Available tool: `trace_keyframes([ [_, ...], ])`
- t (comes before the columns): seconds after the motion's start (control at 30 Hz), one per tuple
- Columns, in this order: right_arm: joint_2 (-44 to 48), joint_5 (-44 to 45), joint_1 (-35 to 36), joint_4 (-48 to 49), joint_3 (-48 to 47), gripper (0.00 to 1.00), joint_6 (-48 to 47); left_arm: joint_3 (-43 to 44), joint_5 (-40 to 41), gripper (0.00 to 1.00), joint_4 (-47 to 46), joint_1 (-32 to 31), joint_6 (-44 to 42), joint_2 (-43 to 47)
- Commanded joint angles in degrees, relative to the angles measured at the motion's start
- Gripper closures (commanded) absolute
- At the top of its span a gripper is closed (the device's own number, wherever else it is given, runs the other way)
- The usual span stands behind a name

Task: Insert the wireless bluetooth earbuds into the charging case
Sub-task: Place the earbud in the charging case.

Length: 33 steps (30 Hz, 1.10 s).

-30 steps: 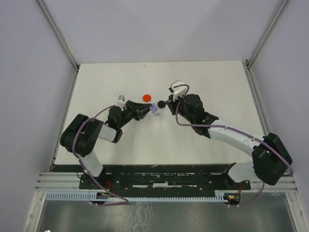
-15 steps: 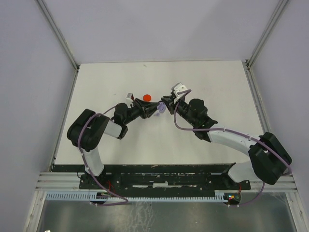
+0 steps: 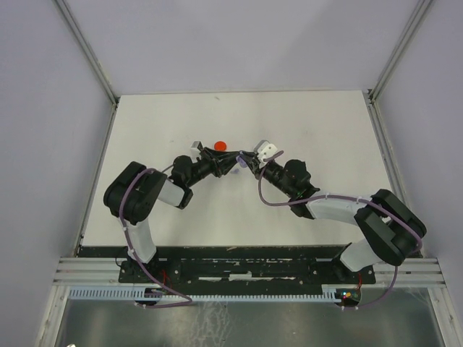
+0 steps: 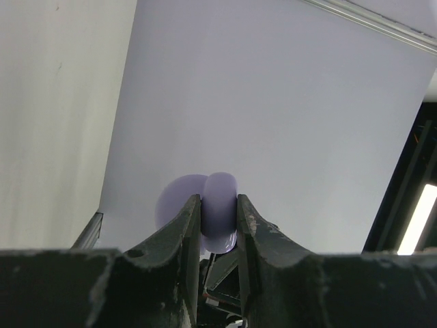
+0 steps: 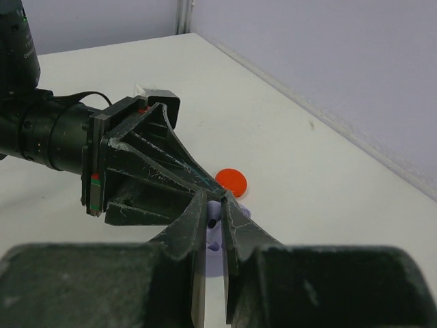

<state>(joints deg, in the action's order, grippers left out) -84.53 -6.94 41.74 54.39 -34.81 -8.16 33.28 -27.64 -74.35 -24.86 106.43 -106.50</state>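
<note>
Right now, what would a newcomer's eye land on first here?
The two arms meet tip to tip at mid-table. The left claw pinches a lavender charging case, and the right claw, nearly closed, points in right at it. Just beyond them a red disc lies alone on the white table.

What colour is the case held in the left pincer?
Lavender. The case, clamped in the left pincer, shows best in the left wrist view.
</note>
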Motion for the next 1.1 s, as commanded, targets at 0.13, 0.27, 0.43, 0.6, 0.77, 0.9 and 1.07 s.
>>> trace_keyframes([
  [0.13, -1.03, -1.37, -0.05, 9.02, 1.09, 0.98, -2.84, 1.45, -0.09, 0.97, -5.75, -0.52, 4.44, -0.79],
  [0.27, -0.92, -1.31, -0.08, 9.01, 1.5, 0.98, -3.62, 1.53, -0.05, 0.97, -6.09, -0.49, 4.73, -0.9],
  [0.43, -0.66, -1.19, -0.03, 8.53, 2.01, 0.98, -4.29, 1.73, 0.17, 0.97, -7.26, -0.49, 5.66, -1.47],
  [0.6, -0.74, -0.95, -0.01, 8.51, 2.4, 0.98, -4.44, 1.63, 0.12, 0.97, -7.79, -0.5, 5.91, -1.52],
  [0.77, -0.56, -1.34, -0.03, 7.86, 2.67, 0.98, -4.4, 1.75, 0.54, 0.97, -8.37, -0.47, 6.32, -1.99],
  [0.9, -0.09, -1.62, -0.07, 6.96, 2.77, 0.98, -4.4, 2.12, 0.83, 0.97, -9.06, -0.51, 6.76, -2.71],
  [1.07, 0.55, -1.81, -0.03, 3.95, 2.29, 0.89, -3.89, 2.53, 1.15, 0.97, -9.49, -0.45, 7.03, -3.32],
])
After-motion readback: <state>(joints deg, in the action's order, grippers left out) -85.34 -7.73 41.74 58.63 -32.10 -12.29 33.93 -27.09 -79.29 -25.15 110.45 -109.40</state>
